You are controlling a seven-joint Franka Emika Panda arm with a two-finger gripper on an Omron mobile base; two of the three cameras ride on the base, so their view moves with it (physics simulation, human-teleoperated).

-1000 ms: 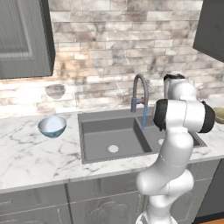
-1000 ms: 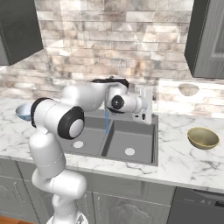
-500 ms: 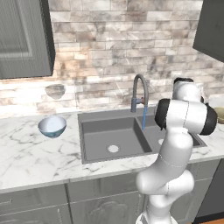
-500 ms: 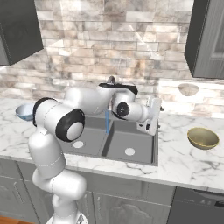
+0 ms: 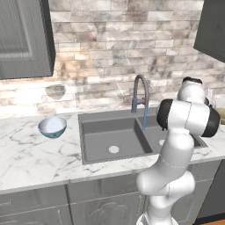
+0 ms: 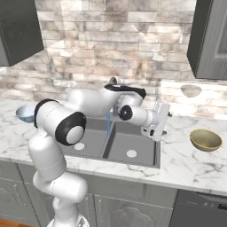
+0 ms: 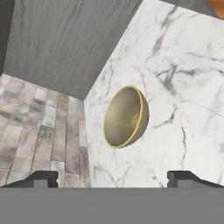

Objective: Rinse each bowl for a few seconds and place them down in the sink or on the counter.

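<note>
Olive-tan bowl (image 7: 125,116), yellowish rim

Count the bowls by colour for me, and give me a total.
Pale blue bowl, on the counter left of the sink: 1
Olive-tan bowl, on the counter right of the sink: 1
Total: 2

The sink (image 5: 116,136) is set into the counter (image 5: 30,162), with the faucet (image 5: 139,92) rising behind the divider between its two basins. One bowl (image 5: 52,126) sits on the counter left of the sink, apart from its rim. The other bowl (image 6: 206,139) sits on the counter right of the sink, apparently nearer the back wall than the front edge. The gripper (image 6: 160,120) hangs over the sink's right rim, between faucet and right-hand bowl.
</note>
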